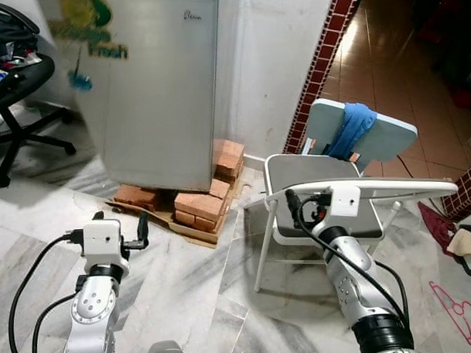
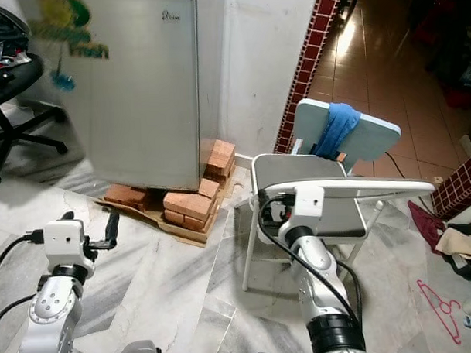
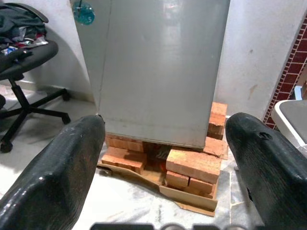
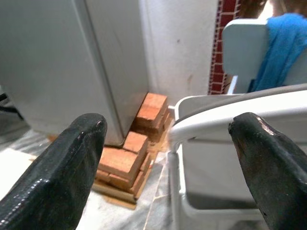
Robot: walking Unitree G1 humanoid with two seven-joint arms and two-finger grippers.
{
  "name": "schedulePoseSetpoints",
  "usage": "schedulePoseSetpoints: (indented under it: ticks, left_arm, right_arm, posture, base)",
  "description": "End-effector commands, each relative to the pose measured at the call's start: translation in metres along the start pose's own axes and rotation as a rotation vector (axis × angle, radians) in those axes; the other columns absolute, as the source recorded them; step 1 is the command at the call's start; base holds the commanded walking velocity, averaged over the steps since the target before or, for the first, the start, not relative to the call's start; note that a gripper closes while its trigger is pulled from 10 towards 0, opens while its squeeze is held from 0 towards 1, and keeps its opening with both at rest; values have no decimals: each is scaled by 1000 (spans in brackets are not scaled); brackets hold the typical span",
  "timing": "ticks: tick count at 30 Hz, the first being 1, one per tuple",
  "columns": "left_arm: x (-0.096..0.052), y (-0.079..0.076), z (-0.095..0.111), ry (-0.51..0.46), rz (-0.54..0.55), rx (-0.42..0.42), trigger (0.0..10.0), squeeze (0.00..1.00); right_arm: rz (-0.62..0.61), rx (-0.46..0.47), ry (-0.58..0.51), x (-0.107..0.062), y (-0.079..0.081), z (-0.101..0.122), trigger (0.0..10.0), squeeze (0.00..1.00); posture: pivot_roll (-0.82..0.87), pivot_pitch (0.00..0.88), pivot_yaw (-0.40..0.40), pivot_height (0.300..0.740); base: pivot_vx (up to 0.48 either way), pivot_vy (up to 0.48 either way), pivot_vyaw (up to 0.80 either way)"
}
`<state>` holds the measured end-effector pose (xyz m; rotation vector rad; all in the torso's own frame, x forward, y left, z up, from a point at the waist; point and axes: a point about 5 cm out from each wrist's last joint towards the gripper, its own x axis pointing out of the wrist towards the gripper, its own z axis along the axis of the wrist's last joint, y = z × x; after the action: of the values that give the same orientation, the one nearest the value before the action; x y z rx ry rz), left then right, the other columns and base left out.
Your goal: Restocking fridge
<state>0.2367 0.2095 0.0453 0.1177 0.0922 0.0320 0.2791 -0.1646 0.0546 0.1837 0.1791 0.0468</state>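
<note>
A small silver fridge (image 1: 155,94) stands against the white wall with its door closed, raised on red bricks (image 1: 202,205) and a sheet of cardboard. My left gripper (image 1: 143,229) is held low over the marble floor, a short way in front of the fridge, open and holding nothing. In the left wrist view its fingers (image 3: 62,172) frame the fridge's lower front. My right gripper (image 1: 292,202) is open and hangs at the front edge of a white folding chair (image 1: 297,174). In the right wrist view the chair's seat rim (image 4: 216,115) lies between its fingers (image 4: 67,163).
A blue cloth (image 1: 354,130) hangs over the chair's backrest. A black office chair (image 1: 15,83) piled with clothes stands at the far left. A red tiled pillar (image 1: 324,57) rises right of the wall. A pink hanger (image 1: 455,308) and clothes lie on the floor at right.
</note>
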Motion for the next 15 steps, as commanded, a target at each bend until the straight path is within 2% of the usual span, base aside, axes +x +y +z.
schedulePoseSetpoints:
  ticks: [1,7,11,15]
  left_arm:
    - [3,0,5,-20,-6,-7,10000,0]
    - [5,0,5,-20,-13,-3,10000,0]
    - [7,0,6,-25,-14,-2,10000,0]
    - [9,0,7,-28,-15,0,10000,0]
  right_arm:
    - [-5,-6,-45,-4,-3,5,10000,0]
    - [-16,-15,-47,-7,-2,0,10000,0]
    - [-30,-69,-41,-5,-1,0,10000,0]
    - [-39,-82,-44,-5,0,-1,10000,0]
  posture:
    - [106,0,-69,740]
    - [104,0,-65,740]
    - [106,0,-63,740]
    - [109,0,-63,740]
  base:
    - [0,0,0]
    - [0,0,0]
    - [0,0,0]
    - [0,0,0]
